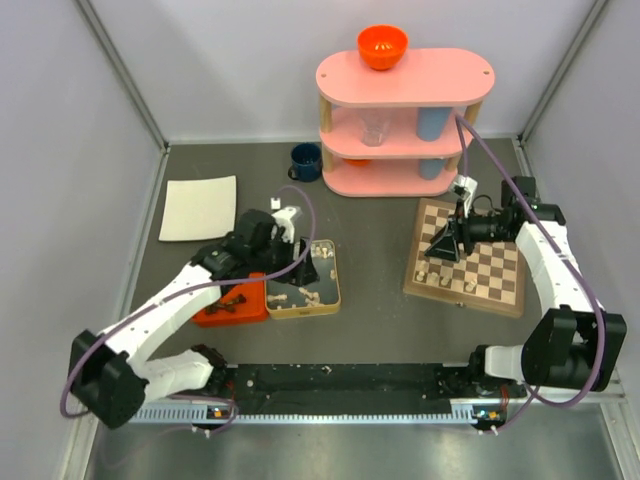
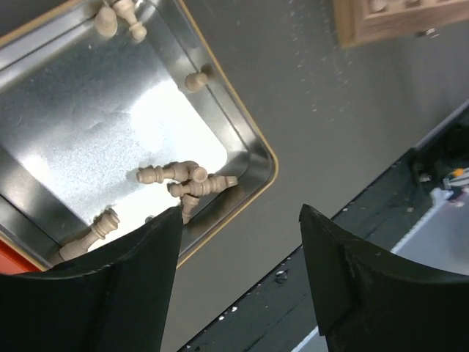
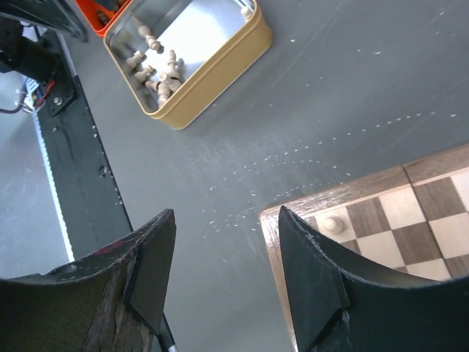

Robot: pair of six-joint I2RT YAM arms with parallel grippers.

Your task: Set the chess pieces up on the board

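Scene: two robot arms reach over a grey table; a chess set is partly laid out.
Board: the board (image 1: 500,270) lies flat on the right side of the table. A few small pieces stand along its near edge, and most squares are bare.
Tin: a silver tin (image 2: 88,125) with a gold rim sits left of centre, well apart from the board.
Pale pieces: a loose heap of pale pieces (image 2: 183,180) lies tipped over in the tin's corner, with others scattered along its walls.
Tray: an orange tray (image 1: 215,315) touches the tin's left side and holds what look like dark pieces.
Left gripper: the left gripper (image 2: 240,213) hangs over the tin's corner, fingers spread, nothing between them.
Right gripper: the right gripper (image 3: 226,214) hovers at the board's left edge, fingers apart and empty, just beside a pale pawn (image 3: 333,224) standing on a corner square.
Step in hand: probably fetching the next pale piece from the tin.
Next move: the left gripper likely needs to shift over the heap, lower, and pinch one piece without dragging its neighbours.
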